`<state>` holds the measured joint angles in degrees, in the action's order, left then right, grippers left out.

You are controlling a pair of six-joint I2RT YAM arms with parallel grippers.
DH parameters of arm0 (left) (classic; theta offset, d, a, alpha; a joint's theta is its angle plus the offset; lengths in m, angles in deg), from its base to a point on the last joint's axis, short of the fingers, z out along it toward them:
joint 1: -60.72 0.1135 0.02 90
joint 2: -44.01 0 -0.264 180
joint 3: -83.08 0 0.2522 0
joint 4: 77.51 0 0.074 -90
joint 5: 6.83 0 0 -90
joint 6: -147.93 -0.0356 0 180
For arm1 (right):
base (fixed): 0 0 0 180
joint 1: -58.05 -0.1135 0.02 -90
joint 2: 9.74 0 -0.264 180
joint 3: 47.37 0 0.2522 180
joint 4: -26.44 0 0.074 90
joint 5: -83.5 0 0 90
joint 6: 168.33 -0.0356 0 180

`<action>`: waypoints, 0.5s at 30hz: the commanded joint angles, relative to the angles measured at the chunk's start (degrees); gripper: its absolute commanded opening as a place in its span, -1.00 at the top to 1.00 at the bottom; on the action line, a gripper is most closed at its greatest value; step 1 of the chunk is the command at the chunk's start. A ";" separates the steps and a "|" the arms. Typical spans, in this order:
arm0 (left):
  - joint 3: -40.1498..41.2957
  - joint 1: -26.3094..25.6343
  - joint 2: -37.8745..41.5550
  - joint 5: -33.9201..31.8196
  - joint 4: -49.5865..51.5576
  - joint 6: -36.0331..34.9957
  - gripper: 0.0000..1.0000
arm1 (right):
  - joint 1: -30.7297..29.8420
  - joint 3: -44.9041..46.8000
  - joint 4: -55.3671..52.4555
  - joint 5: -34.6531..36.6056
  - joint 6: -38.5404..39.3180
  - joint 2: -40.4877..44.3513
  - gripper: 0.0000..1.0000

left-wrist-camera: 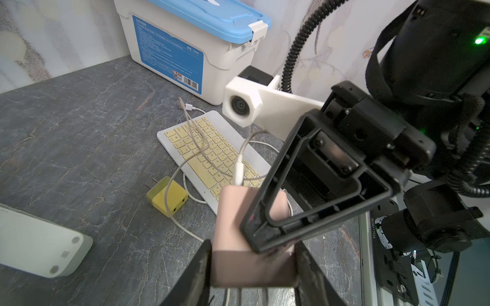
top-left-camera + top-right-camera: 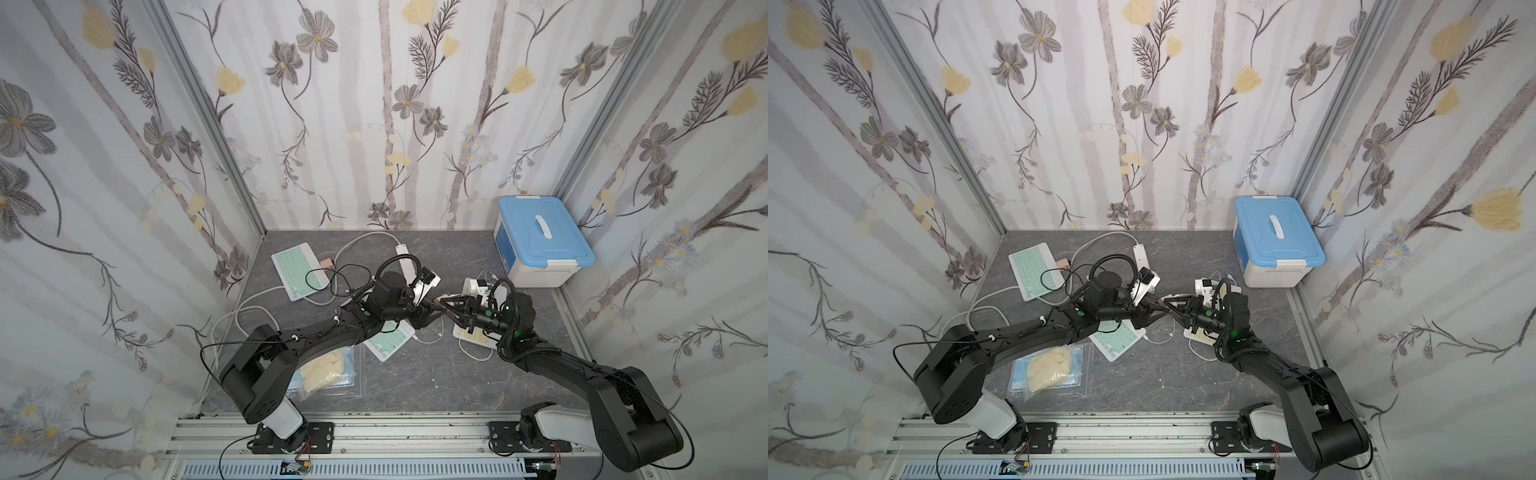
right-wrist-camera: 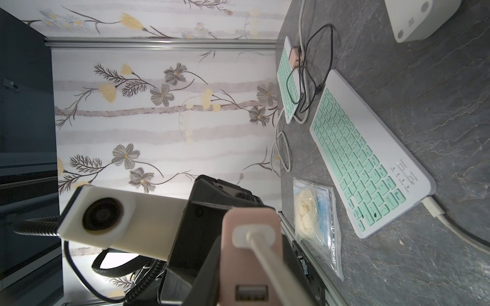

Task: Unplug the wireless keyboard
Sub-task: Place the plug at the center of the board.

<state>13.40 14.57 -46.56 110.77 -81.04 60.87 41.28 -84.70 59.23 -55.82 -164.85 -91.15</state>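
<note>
A pink charger block (image 1: 233,217) hangs in the air between both arms. My left gripper (image 1: 253,251) is shut on its lower end, a finger against each side. My right gripper (image 3: 249,254) is shut on the same charger (image 3: 233,262), near the face with the USB sockets. A white USB cable (image 3: 265,254) is plugged into that face. In both top views the two grippers (image 2: 436,305) (image 2: 1169,300) meet at mid-table. A green-keyed keyboard (image 3: 366,161) lies flat beneath them, with a white cable plug (image 3: 432,205) in its edge.
A second green keyboard (image 2: 297,270) with a pink adapter (image 2: 327,263) lies back left amid black and white cables. A yellow keyboard (image 1: 212,156) and yellow charger (image 1: 167,196) lie under my right arm. A power strip (image 2: 405,259), blue-lidded box (image 2: 540,241) and bagged gloves (image 2: 328,370) also stand here.
</note>
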 commanded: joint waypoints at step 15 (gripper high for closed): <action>-0.03 -0.03 2.63 -11.22 4.78 0.63 1.00 | 2.15 -0.04 -11.25 4.66 15.35 9.43 -0.62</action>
<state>13.21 14.53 -43.93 101.98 -76.91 61.38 43.11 -83.91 54.31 -53.20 -156.43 -83.17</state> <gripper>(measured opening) 0.452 0.807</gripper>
